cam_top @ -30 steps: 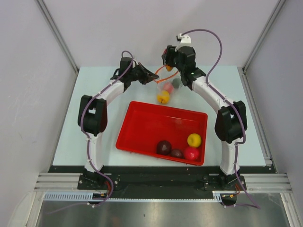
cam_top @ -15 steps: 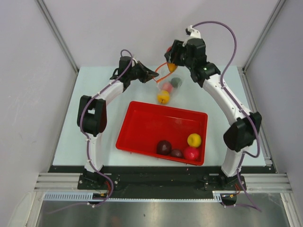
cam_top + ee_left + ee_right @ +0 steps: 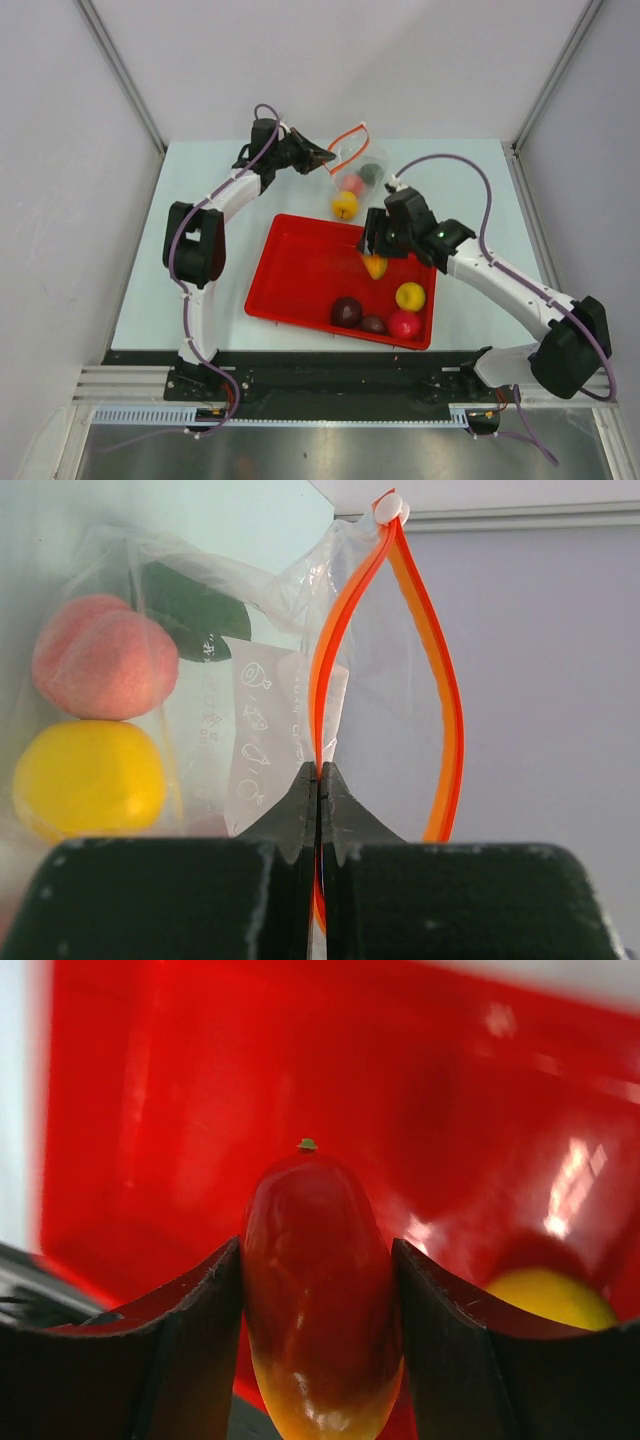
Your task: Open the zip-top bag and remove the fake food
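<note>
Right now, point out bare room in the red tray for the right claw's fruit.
Bare: the red tray's left half, left wall to large maroon fruit. Crowded: near right corner, with yellow fruit, red fruit, small maroon fruit.

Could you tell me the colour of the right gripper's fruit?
The fruit is red fading to yellow, clearest from right wrist.

Zip-top bag (image 3: 260,710): thin clear plastic film, crinkly, shiny at creases. Its zip strip (image 3: 320,690): smooth orange plastic. Inside, pink fruit (image 3: 100,655) looks matt, faintly fuzzy; yellow fruit (image 3: 88,775) smooth w/ soft sheen. Red-yellow fruit (image 3: 320,1290) in right pincer (image 3: 320,1250): hard plastic, v. glossy, bright highlights. Tray (image 3: 450,1090): red plastic, glossy, reflective. Fingers of left pincer (image 3: 319,777) & right: black, matt, slightly grainy. Desk (image 3: 150,290): pale, matt, smooth. Sheet (image 3: 330,450) below arm bases: bare brushed metal.
</note>
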Available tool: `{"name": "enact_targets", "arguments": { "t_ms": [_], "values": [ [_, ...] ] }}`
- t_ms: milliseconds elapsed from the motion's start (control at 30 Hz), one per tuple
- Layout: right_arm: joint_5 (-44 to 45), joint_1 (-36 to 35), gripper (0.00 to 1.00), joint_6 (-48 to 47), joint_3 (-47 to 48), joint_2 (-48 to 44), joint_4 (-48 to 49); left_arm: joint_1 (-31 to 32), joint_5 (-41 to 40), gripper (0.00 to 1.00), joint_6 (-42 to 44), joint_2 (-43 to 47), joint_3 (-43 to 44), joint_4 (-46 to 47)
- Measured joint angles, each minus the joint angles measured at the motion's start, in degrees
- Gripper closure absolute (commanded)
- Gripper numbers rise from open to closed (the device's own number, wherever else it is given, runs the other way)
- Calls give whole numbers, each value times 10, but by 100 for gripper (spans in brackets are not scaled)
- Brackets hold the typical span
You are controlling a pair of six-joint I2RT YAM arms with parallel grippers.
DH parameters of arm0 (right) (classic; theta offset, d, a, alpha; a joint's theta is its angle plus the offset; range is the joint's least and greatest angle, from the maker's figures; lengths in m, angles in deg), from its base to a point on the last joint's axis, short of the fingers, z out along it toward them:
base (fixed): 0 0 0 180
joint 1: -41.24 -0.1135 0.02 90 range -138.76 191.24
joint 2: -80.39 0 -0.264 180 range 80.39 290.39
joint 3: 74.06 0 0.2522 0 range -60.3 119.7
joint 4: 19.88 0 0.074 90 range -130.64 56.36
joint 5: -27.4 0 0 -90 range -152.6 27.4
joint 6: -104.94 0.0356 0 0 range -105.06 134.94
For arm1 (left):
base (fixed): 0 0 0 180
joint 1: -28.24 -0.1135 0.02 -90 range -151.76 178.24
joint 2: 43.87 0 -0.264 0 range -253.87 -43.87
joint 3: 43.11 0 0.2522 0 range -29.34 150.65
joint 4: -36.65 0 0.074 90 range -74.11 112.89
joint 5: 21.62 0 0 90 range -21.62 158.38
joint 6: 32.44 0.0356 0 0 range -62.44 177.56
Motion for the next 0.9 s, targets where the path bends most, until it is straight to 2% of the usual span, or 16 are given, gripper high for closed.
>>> {"name": "enact_targets", "arguments": {
  "t_ms": [133,233,300,400,500,533,733,900],
  "values": [
    [13,-1,85,14,-79,15,-4,0,0,100,0,2,-6,2],
    [21,-1,84,14,-103,33,2,0,0,100,0,3,-14,4],
    [23,-2,78,14,-110,47,7,0,0,100,0,3,-19,5],
    [24,-7,68,12,-112,71,17,0,0,100,0,3,-22,5],
    [22,-12,52,10,-113,98,25,0,0,100,0,3,-22,5],
    [21,-14,41,10,-114,105,25,0,0,100,0,4,-23,5],
    [17,-18,10,9,-117,109,25,2,0,100,0,12,-28,8],
    [16,-15,10,2,-113,76,19,7,0,100,0,18,-33,17]
  ]
}}
